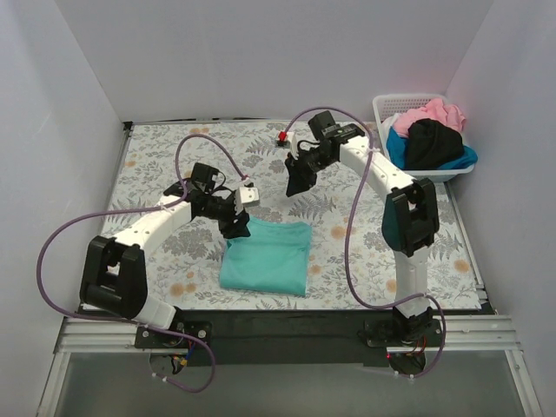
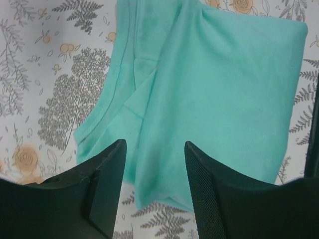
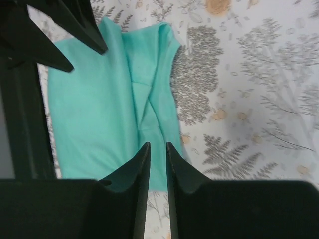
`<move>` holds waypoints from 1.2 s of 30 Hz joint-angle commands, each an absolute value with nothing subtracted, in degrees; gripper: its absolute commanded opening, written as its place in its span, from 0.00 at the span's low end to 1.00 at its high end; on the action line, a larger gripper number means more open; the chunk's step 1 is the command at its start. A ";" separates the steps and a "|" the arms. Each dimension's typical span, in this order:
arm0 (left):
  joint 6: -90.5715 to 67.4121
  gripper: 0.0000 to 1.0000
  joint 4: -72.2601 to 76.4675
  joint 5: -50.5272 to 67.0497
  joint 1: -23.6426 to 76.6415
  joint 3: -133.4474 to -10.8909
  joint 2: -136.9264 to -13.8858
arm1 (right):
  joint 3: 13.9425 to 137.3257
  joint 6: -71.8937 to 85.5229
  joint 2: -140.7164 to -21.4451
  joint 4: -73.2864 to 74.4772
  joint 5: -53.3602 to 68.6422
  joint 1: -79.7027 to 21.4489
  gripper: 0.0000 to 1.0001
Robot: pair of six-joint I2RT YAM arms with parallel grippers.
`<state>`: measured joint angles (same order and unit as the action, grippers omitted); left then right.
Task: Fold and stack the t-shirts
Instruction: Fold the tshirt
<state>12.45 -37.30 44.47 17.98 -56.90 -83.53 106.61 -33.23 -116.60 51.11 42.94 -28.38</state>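
The teal-green t-shirt (image 1: 267,256) lies folded into a rough rectangle on the floral table cloth, near the front middle. My left gripper (image 1: 234,228) is open and empty, hovering just over the shirt's far left corner; in the left wrist view its gripper (image 2: 155,149) straddles the edge of the shirt (image 2: 214,84). My right gripper (image 1: 295,184) is raised behind the shirt, apart from it; in the right wrist view the gripper (image 3: 158,145) is almost shut, with a thin slit and nothing in it, above the shirt (image 3: 99,99). Pink (image 1: 430,113), black (image 1: 432,143) and blue (image 1: 465,159) shirts are piled in the basket.
The white lattice basket (image 1: 391,106) stands at the back right against the wall. A small red part of my right gripper shows at the back middle. White walls enclose the table cloth (image 1: 156,165) on three sides. Purple cables loop off both arms.
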 commanded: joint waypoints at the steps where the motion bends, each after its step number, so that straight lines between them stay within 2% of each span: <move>1: 13.80 0.49 -29.38 45.80 20.90 -57.04 -86.39 | 108.97 -23.92 -124.44 55.20 53.07 -30.32 0.24; 11: 15.38 0.50 -26.54 44.82 25.49 -59.24 -96.15 | 112.50 -20.13 -134.90 53.70 57.04 -32.69 0.24; 15: 15.64 0.48 -26.10 44.03 26.19 -58.97 -98.26 | 112.50 -20.83 -137.46 53.61 56.52 -34.01 0.24; 18: 15.82 0.40 -26.19 43.68 26.63 -58.97 -99.14 | 112.24 -21.27 -139.21 53.35 56.08 -34.37 0.24; 19: 15.99 0.34 -26.10 43.86 26.80 -58.80 -99.05 | 112.06 -21.36 -139.65 53.18 55.81 -34.37 0.24; 24: 17.31 0.16 -26.63 43.86 27.68 -58.01 -98.44 | 112.06 -22.58 -142.12 52.74 54.49 -34.37 0.24; 29: 18.80 0.10 -26.46 44.21 28.91 -56.61 -94.58 | 111.53 -23.99 -143.43 52.73 53.70 -34.80 0.24; 33: 20.21 0.00 -24.27 43.59 30.06 -54.58 -90.01 | 110.83 -25.22 -143.79 52.82 53.79 -35.07 0.23; 36: 20.39 0.00 -22.16 43.16 30.06 -54.23 -88.86 | 109.78 -26.19 -143.53 52.82 54.23 -35.42 0.24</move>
<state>18.65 -25.85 42.85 29.74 -54.61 -92.33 110.48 -23.03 -141.18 52.97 56.34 -34.44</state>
